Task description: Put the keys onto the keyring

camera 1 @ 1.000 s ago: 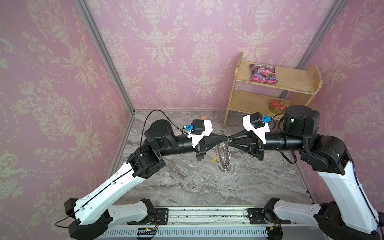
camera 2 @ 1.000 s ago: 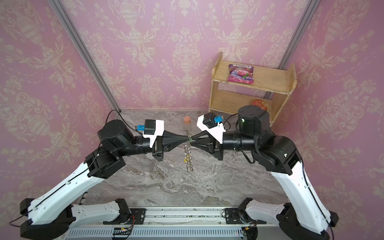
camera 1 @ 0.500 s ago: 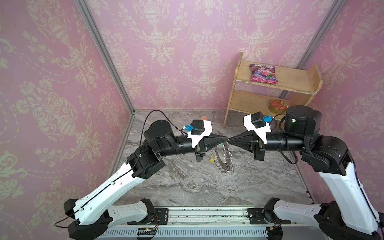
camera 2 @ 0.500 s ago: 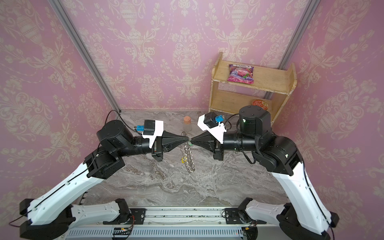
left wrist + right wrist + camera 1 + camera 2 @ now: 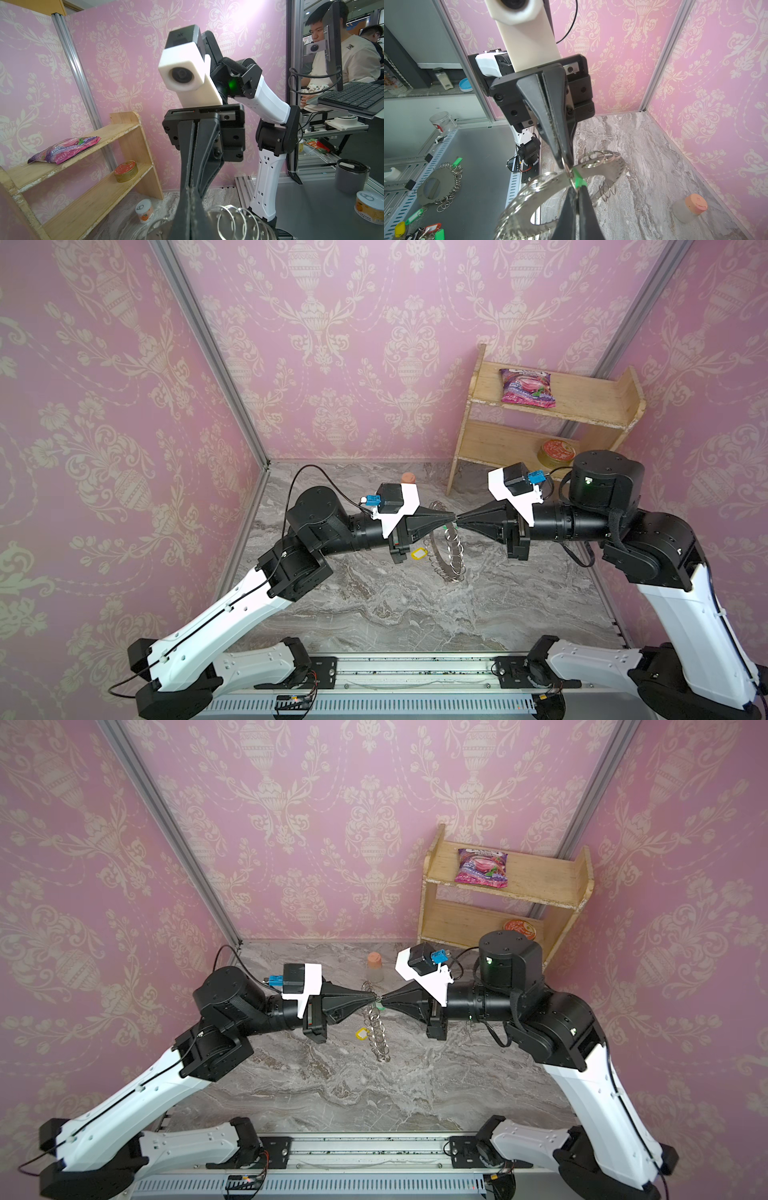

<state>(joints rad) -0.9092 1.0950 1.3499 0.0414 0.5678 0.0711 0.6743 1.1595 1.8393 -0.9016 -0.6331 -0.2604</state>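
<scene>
A: Mid-air above the surface, your left tool clamps the keyring; right tool pinches the green key at its rim.
B: Threading step. Next, you'd need it worked onto a wire ring.

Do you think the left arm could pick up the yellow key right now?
Probably not yet: the left end effector is shut on the keyring, holding it up, and the yellow key already hangs from it.

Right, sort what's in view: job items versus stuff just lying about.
Job: keyring in the left gripper; green key in the right gripper; yellow key hanging on the keyring.
Lying about: snack bag, red-lidded tin, wooden shelf, orange-lidded jar.
</scene>
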